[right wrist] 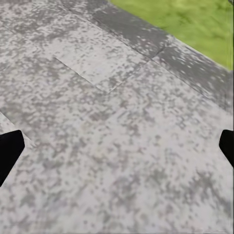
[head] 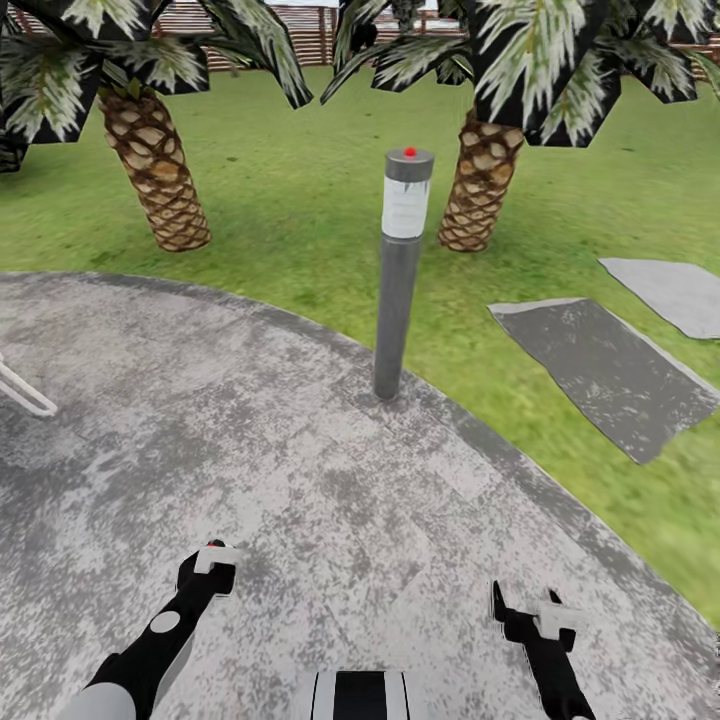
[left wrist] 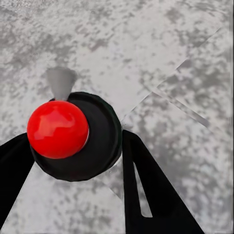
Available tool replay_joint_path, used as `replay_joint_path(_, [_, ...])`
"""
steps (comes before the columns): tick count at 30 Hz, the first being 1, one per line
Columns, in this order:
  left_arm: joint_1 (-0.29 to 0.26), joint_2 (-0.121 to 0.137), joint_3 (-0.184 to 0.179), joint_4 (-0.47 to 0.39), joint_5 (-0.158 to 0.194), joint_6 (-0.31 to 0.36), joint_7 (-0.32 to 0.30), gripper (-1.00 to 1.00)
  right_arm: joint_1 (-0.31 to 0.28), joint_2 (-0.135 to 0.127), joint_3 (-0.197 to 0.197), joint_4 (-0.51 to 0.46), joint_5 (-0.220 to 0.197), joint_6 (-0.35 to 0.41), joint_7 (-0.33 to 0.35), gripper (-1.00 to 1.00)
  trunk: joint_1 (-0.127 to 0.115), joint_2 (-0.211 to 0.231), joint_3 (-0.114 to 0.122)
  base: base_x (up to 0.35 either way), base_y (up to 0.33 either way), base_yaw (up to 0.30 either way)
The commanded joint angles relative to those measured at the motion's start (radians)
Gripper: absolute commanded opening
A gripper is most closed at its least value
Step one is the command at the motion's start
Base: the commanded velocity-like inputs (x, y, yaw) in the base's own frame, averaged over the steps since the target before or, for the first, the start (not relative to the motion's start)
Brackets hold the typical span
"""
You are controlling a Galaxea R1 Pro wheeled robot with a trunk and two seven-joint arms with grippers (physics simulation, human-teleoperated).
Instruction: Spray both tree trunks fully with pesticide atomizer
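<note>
grey mottled paving [head: 250, 420] underfoot, curved edge running into green lawn [head: 300, 180]. brown slat fence [head: 300, 30] along the far side of the lawn.

two palms with scaly trunks on the grass: one far left [head: 155, 170], one right of centre [head: 480, 185], fronds hanging across the top of the head view. grey bollard lamp [head: 397, 300] upright at the paving edge between them, white band near the top, small red dot on its cap. two flat grey slabs in the grass to the right, nearer one [head: 600, 370] dark, farther one [head: 675, 290] paler. thin white bars [head: 25, 392] poking in at the left edge, can't tell what they belong to.

left gripper [head: 212, 562] low over the paving, pointing forward. in the left wrist view, pesticide atomizer [left wrist: 97, 146] seen end-on between the black fingers [left wrist: 156, 190]: round black body, glossy red knob [left wrist: 57, 129], short grey cone [left wrist: 61, 83] sticking out behind. fingers closed against the black body on both sides, so clamped on it, held off the paving.

right gripper [head: 525, 610] also low over the paving, well apart from the left. right wrist view: fingertips [right wrist: 9, 148] at opposite edges, spread wide, nothing between them, bare paving below and a strip of lawn [right wrist: 195, 24] in one corner.
</note>
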State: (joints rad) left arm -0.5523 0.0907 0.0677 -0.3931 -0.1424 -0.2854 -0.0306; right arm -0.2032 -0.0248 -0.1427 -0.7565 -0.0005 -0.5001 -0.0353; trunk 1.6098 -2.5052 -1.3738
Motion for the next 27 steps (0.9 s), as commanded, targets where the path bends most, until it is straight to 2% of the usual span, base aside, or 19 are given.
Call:
replay_joint_path(1, [0.000, 0.000, 0.001, -0.003, 0.000, 0.001, 0.000, -1.00, 0.000, -0.001, 0.000, 0.002, 0.000, -0.001, -0.022, 1.00, 0.000, 0.000, 0.005, 0.000, 0.000, -0.244])
replay_joint_path(6, [0.000, 0.002, -0.001, 0.001, -0.001, 0.005, -0.006, -1.00, 0.002, -0.003, 0.001, 0.017, 0.004, 0.002, -0.190, 1.00, -0.003, 0.001, 0.025, 0.000, 0.000, -0.284])
replay_joint_path(10, [0.001, 0.001, -0.001, 0.014, 0.000, 0.010, -0.005, -1.00, 0.002, -0.003, 0.003, 0.000, 0.005, 0.003, -0.198, 1.00, -0.004, 0.002, 0.041, 0.000, 0.000, -0.300])
replay_joint_path(12, [0.001, 0.003, 0.001, 0.047, 0.000, 0.011, -0.001, -1.00, 0.002, 0.002, 0.006, -0.006, 0.005, 0.003, -0.199, 1.00, -0.005, 0.003, 0.049, 0.000, 0.000, -0.300])
replay_joint_path(16, [0.002, 0.013, 0.004, 0.071, 0.000, 0.014, -0.001, -1.00, 0.002, 0.006, 0.019, -0.018, 0.005, 0.001, -0.199, 1.00, -0.007, 0.004, 0.064, 0.000, 0.000, -0.300])
replay_joint_path(22, [0.020, 0.013, 0.012, 0.111, 0.005, 0.016, -0.003, -1.00, 0.007, 0.002, 0.022, 0.020, 0.005, 0.000, -0.197, 1.00, -0.010, 0.005, 0.087, 0.000, 0.000, -0.300])
replay_joint_path(27, [0.022, 0.013, 0.018, 0.115, 0.007, 0.016, -0.006, -1.00, 0.010, 0.003, 0.022, 0.047, 0.004, 0.000, -0.198, 1.00, -0.029, 0.040, 0.103, 0.000, 0.000, -0.300])
